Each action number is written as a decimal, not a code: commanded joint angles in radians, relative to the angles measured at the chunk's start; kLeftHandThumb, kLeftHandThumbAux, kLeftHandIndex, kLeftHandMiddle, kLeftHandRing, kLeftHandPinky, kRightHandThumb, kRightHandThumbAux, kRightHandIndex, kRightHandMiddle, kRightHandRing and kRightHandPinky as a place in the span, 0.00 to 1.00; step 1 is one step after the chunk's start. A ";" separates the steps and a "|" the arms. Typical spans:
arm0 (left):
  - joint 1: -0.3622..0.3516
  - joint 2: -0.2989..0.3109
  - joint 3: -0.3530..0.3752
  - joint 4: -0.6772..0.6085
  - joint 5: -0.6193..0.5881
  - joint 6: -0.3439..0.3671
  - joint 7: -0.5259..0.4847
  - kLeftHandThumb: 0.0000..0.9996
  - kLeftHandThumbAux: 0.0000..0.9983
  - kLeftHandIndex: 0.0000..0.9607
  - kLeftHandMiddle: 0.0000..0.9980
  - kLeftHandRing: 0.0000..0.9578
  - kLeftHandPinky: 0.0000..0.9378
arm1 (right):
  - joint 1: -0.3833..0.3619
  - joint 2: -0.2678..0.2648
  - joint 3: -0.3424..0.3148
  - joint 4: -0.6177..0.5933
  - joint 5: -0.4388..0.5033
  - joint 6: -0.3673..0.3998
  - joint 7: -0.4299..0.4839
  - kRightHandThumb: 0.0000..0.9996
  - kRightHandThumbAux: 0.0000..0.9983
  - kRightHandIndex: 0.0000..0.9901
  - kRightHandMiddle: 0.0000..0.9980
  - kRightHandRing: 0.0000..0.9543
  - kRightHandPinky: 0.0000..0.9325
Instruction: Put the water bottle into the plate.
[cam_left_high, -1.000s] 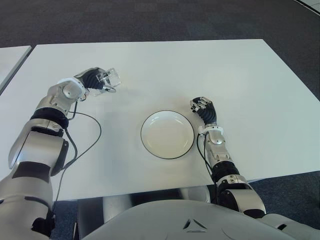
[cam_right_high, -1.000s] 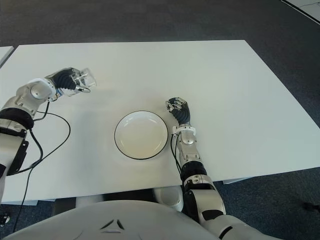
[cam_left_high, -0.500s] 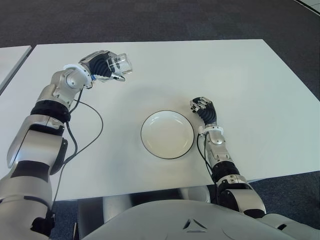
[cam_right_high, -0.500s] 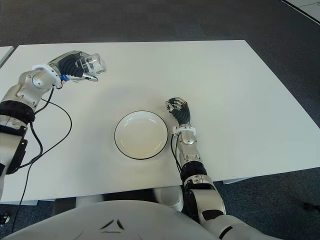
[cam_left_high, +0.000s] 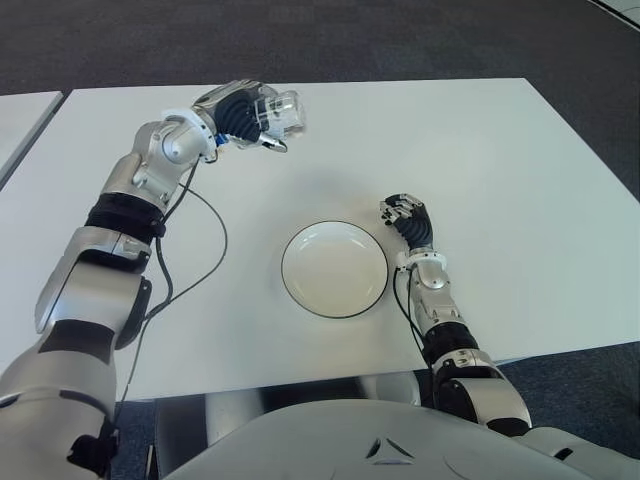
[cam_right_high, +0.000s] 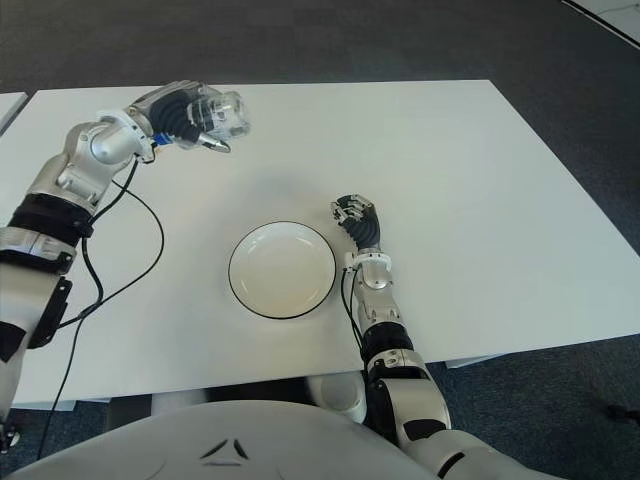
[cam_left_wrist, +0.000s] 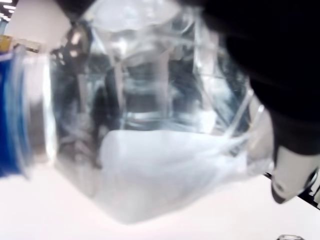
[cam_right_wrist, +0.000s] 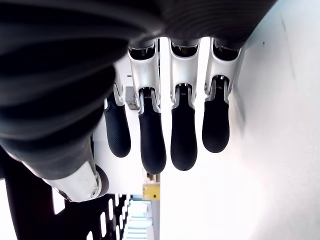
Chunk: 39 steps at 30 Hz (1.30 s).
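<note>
My left hand (cam_left_high: 243, 113) is shut on a clear water bottle (cam_left_high: 277, 113) and holds it in the air over the far left part of the white table (cam_left_high: 480, 150). The bottle lies sideways in the grasp and fills the left wrist view as clear ribbed plastic (cam_left_wrist: 150, 125) with a blue band at one end. A white plate (cam_left_high: 334, 269) with a dark rim sits at the middle of the table's near half, to the right of and nearer than the bottle. My right hand (cam_left_high: 405, 215) shows just right of the plate, fingers (cam_right_wrist: 182, 135) curled around nothing.
A black cable (cam_left_high: 195, 250) runs from the left arm across the table's left side. Dark carpet (cam_left_high: 300, 40) surrounds the table. Another white table's corner (cam_left_high: 20, 115) shows at the far left.
My left hand has carried the bottle up and to the right, from the table's left edge towards its middle. The right hand and the plate have stayed put.
</note>
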<state>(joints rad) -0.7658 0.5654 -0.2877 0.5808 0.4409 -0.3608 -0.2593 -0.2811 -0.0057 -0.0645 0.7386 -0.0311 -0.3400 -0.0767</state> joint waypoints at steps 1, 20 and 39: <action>0.071 -0.014 -0.009 -0.111 -0.006 -0.002 -0.037 0.85 0.67 0.41 0.53 0.88 0.86 | 0.055 0.011 0.000 0.046 0.006 0.042 0.002 0.70 0.73 0.43 0.54 0.56 0.57; 0.249 -0.062 -0.044 -0.302 -0.061 -0.063 -0.166 0.85 0.67 0.41 0.53 0.87 0.83 | 0.069 0.011 0.007 0.009 0.000 0.058 -0.001 0.70 0.73 0.43 0.53 0.55 0.56; 0.316 -0.081 -0.223 -0.089 0.139 -0.297 -0.103 0.85 0.67 0.42 0.53 0.83 0.78 | 0.073 0.004 0.012 0.005 0.000 0.061 0.010 0.70 0.73 0.43 0.53 0.55 0.55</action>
<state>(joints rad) -0.4488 0.4764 -0.5013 0.4572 0.5592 -0.6313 -0.3935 -0.2578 -0.0055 -0.0556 0.6989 -0.0330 -0.3375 -0.0713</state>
